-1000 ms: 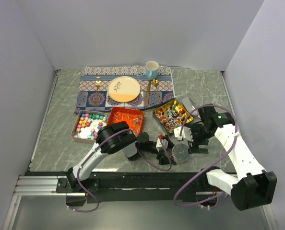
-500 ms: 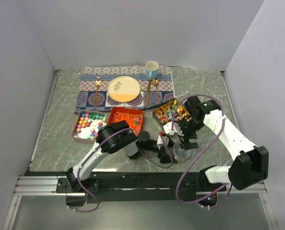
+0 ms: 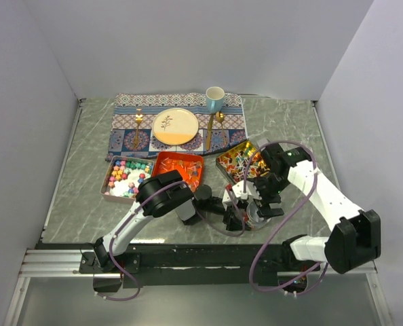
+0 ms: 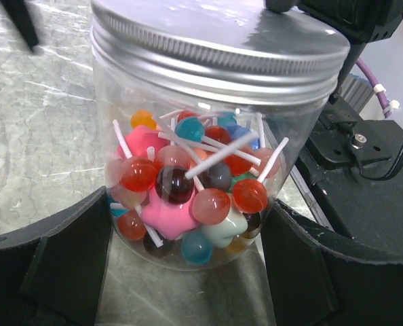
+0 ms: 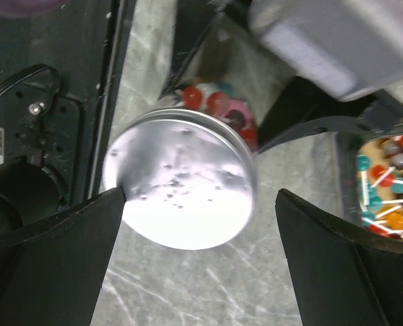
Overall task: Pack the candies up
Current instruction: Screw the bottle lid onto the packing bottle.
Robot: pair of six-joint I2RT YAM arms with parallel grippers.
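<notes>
Where the two arms meet at the near edge of the marble-patterned table (image 3: pixel 86 204), a clear jar (image 4: pixel 188 102) stands about half full of candies (image 4: pixel 178 187). They are glossy round sweets in red, blue, pink and brown, with thin white sticks. The left gripper (image 4: pixel 188 234) clasps the jar low on its body, with a dark finger (image 4: pixel 59 265) pressed against each side of the clear wall. A silver screw lid (image 5: pixel 181 183) sits on top of the jar. The right gripper (image 5: pixel 200 200) hangs over the lid with its jaws spread wide. One finger (image 5: pixel 59 258) touches the lid's rim, the other stands apart from it, and nothing is pinched between them.

Just beyond the jar, three shallow tins lie in a row across the table. The left tin (image 3: pixel 107 182) holds pastel candies (image 3: pixel 125 178) in many colours. The middle tin (image 3: pixel 159 157) is red and holds red-orange candies (image 3: pixel 180 170). The right tin (image 3: pixel 221 166), close beside the right gripper, holds multicoloured candies (image 3: pixel 242 158) with white ends.

Farthest back, a patterned placemat (image 3: pixel 127 102) lies against the rear wall. On it are a cream and orange plate (image 3: pixel 175 126), a gold fork (image 3: pixel 138 125) to its left, a gold spoon (image 3: pixel 210 129) to its right, and a pale blue cup (image 3: pixel 215 99) at the mat's far right.
</notes>
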